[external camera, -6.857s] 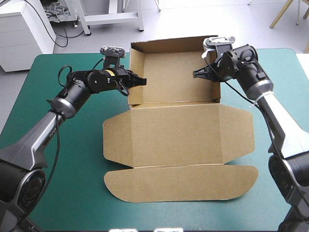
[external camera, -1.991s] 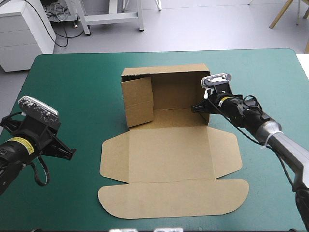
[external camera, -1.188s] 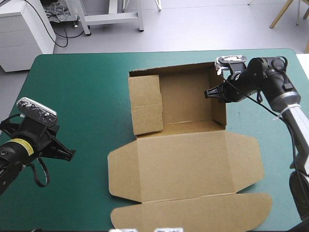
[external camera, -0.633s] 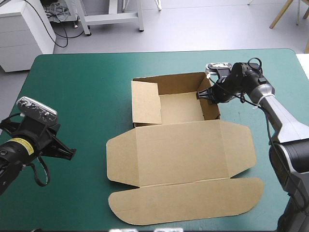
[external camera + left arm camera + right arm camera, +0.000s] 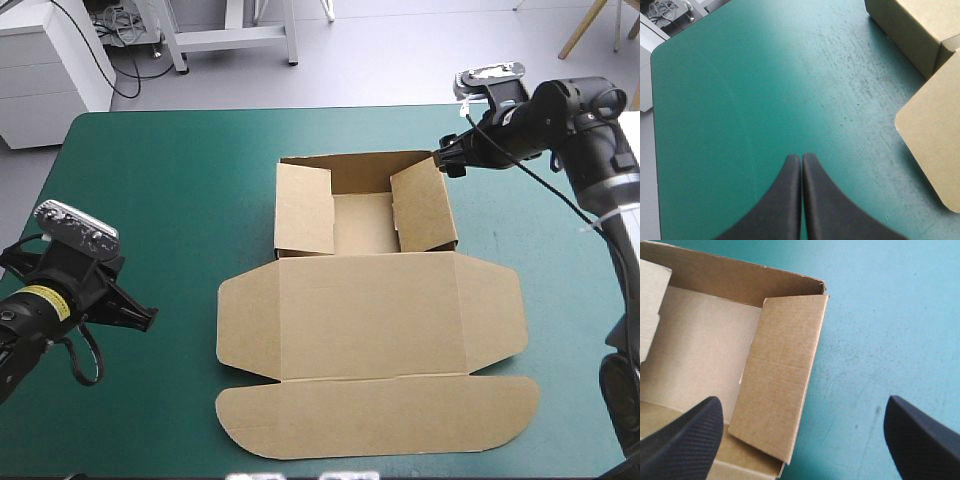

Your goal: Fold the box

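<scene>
- Right hand (image 5: 447,160) has let go of the box (image 5: 370,300) and drawn back past its far right corner, fingers spread apart.
- Its right flap (image 5: 422,208) now leans inward, unheld.
- The box sits mid-surface (image 5: 170,180), lid flat.
- Left hand (image 5: 801,159), fingers together, rests well apart.
- Tucking probably remains.

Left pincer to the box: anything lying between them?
No, only bare teal-green cover separates the left pincer from the box, shown in the left wrist view.

Bright, even light; soft shadows
</scene>
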`<state>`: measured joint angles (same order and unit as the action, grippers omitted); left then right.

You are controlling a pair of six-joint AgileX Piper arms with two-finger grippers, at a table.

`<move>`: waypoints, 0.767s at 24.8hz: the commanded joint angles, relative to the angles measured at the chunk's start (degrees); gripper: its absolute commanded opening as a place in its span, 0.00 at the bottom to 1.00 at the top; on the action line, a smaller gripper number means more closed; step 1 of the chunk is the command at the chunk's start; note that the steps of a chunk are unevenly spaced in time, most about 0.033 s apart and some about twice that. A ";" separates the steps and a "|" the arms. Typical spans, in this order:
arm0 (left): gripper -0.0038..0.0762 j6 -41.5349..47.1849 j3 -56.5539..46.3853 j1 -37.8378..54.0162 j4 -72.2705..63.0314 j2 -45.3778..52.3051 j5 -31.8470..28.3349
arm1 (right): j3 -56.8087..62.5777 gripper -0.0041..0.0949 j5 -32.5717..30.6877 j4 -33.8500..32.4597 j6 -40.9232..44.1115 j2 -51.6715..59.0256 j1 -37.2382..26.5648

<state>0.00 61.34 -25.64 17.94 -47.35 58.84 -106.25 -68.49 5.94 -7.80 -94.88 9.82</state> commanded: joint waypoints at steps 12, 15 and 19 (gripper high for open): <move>0.04 0.39 1.33 -0.30 0.78 0.14 -3.42 | -1.61 0.86 -0.46 4.56 -0.07 -6.19 -0.18; 0.04 0.39 1.33 -0.30 0.78 0.14 -3.42 | -1.61 0.86 -0.46 4.70 -0.07 -10.18 -0.18; 0.04 0.39 1.33 -0.30 0.78 0.14 -3.42 | -1.61 0.84 0.03 4.93 -0.07 -15.44 -0.18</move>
<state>0.00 61.34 -25.64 17.94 -47.35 58.76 -106.40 -70.39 9.73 -7.68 -110.60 9.82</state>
